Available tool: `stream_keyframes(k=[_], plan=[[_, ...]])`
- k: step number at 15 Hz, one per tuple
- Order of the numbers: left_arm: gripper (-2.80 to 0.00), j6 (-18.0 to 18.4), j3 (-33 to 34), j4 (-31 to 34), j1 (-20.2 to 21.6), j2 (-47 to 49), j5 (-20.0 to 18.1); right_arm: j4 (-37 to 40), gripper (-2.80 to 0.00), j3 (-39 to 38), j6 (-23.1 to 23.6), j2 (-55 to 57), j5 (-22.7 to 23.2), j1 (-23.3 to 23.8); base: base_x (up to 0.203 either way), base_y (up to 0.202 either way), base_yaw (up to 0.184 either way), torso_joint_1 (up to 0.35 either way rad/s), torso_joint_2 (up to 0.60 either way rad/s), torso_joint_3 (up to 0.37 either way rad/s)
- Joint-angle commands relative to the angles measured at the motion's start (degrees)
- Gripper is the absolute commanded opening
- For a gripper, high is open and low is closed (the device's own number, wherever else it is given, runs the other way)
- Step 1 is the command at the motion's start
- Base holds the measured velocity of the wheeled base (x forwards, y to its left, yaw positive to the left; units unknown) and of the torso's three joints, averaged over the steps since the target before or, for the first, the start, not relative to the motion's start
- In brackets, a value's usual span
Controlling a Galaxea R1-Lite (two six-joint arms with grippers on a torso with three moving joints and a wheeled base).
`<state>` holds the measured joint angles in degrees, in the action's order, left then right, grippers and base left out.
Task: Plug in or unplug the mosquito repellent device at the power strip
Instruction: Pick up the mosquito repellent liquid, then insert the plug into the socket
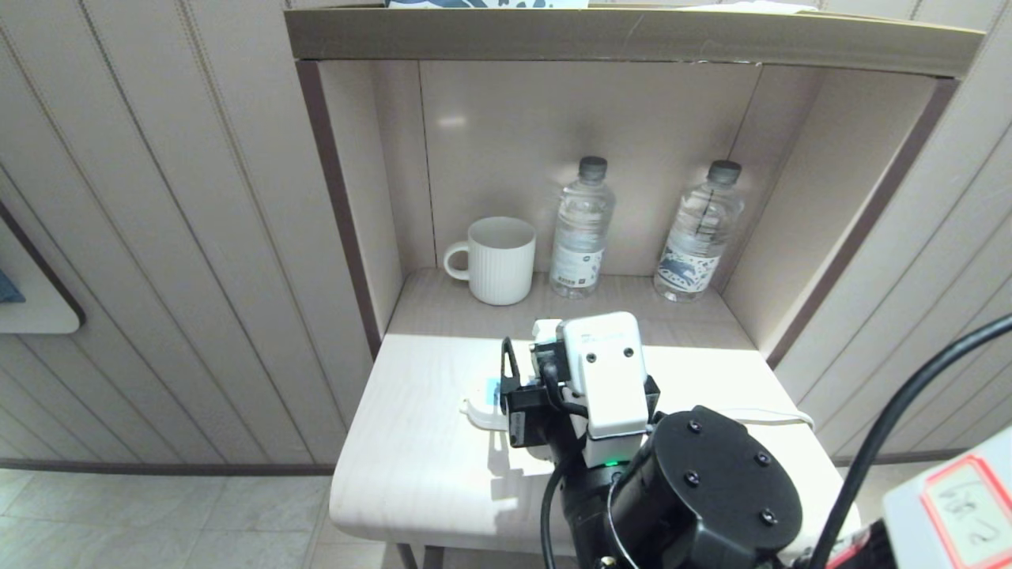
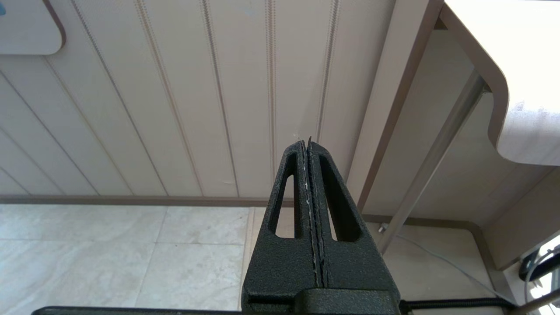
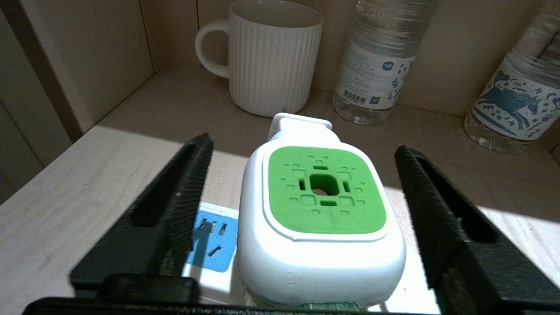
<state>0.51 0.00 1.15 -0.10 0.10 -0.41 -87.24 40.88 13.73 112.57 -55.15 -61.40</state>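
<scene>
**A:** Where's the mosquito repellent device [image 3: 321, 227] relative to your right gripper [image 3: 302, 205]?

**B:** Dead centre between the fingers [image 3: 175, 210] in the right wrist view, lower middle of frame. You've got air on both sides, so the jaws are spread and grasping nothing. The gap looks a bit bigger on the frame-left finger.

**A:** Device orientation?

**B:** Green top faces the camera and the white plug end points away, toward the mug [image 3: 271, 57] at upper centre. The long axis runs straight along your approach line, so judging from that, squeezing across the white body is the move. It sits over the power strip [image 3: 210, 245]; one blue socket face shows at lower left, just beside the body. You can't tell whether the pins are seated, since the body hides them.

**A:** Anything in the way?

**B:** The mug and two water bottles [image 3: 376, 57] are behind it on the shelf, well apart from the fingers. In the head view the wrist covers the device at centre; only the strip's end [image 1: 484, 407] peeks out to its left on the table [image 1: 411, 458].

**A:** Left arm?

**B:** The left gripper [image 2: 309, 144] is clenched shut and empty, hanging off the table's side over the floor tiles. The right is far nearer, so use it.
</scene>
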Motion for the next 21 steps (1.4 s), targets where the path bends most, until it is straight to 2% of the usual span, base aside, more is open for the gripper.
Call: stream_keyframes(k=[1, 11, 14, 17, 21], plan=[[-2.80, 0.0, 0.0, 0.0, 0.0, 0.1, 0.0, -2.7, -2.80, -0.3, 0.2, 0.7, -0.3, 0.0, 0.000, 0.000, 0.000, 0.000, 0.00, 0.000], [-2.80, 0.0, 0.0, 0.0, 0.0, 0.1, 0.0, -2.7, -2.80, 0.1, 0.6, 0.9, -0.2, 0.9, 0.000, 0.000, 0.000, 0.000, 0.00, 0.000], [-2.80, 0.0, 0.0, 0.0, 0.0, 0.1, 0.0, -1.1, -2.80, 0.8, 5.7, -2.1, 0.2, 0.7, 0.000, 0.000, 0.000, 0.000, 0.00, 0.000], [-2.80, 0.0, 0.0, 0.0, 0.0, 0.0, 0.0, 8.8, -2.80, 2.4, 6.6, -9.1, 0.2, 0.6, 0.000, 0.000, 0.000, 0.000, 0.00, 0.000], [-2.80, 0.0, 0.0, 0.0, 0.0, 0.1, 0.0, 30.8, -2.80, 8.0, 6.3, -19.5, 0.3, 0.0, 0.000, 0.000, 0.000, 0.000, 0.00, 0.000]])
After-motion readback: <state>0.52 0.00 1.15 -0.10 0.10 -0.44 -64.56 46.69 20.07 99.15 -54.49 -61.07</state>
